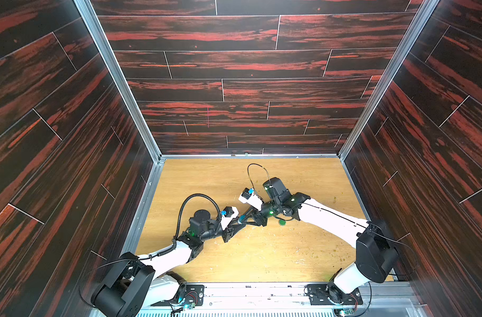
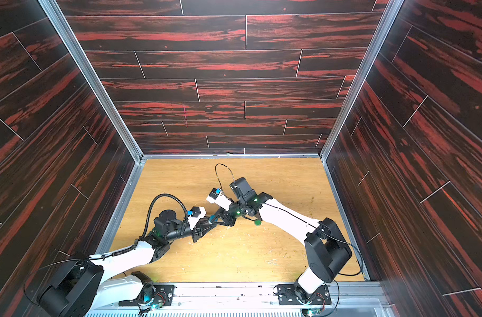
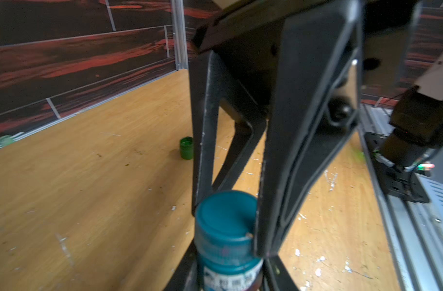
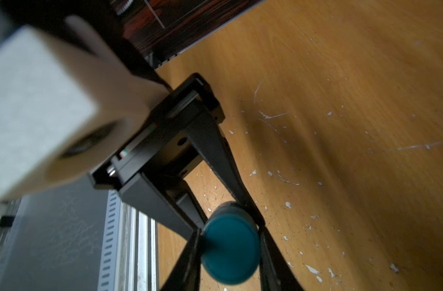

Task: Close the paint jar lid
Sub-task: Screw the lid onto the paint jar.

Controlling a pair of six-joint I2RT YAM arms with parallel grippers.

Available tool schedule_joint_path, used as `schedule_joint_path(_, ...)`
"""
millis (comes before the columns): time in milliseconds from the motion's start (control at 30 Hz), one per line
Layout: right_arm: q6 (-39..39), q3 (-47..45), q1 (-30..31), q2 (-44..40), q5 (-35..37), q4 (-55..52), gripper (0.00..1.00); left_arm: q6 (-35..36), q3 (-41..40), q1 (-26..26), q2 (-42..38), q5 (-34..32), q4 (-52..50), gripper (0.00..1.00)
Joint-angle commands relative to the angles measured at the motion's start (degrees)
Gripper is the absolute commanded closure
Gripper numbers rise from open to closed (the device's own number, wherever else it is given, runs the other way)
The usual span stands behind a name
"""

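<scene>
Lid point(image 4: 230, 249) of teal jar point(image 3: 230, 267), held up over mid table point(image 1: 261, 260), is pinched by R gripper point(image 4: 230, 241), L gripper point(image 1: 240, 221) clamps body: keep axes aligned, twist w/ light push, avoid cross-threading.

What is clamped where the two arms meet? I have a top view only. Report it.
Observer: A teal paint jar. The left wrist view shows the left tool shut on its body.
Operator: Now give me the right tool.
Observer: The right tool is shut on the lid, with one finger on each side of it.
</scene>
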Motion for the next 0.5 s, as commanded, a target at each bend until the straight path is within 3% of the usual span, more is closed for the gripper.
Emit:
schedule_joint_path(0, 12.34, 2.72, 2.11, 1.64, 12.2, 1.78, 0.88, 1.41, 2.08, 0.01, -1.53, -5.36, 1.84, 1.0)
schedule_joint_path(300, 38.49, 9.48, 11.74, 5.05, 37.99, -2.97, 0.98, -0.49, 1.06, -0.01, -1.25, -14.64, 7.19, 1.0)
schedule_joint_path(467, 54.47, 15.82, 15.51, 10.31, 45.67, -11.9, 0.98, -1.82, 0.44, -0.14, -1.07, -18.23, 9.61, 1.0)
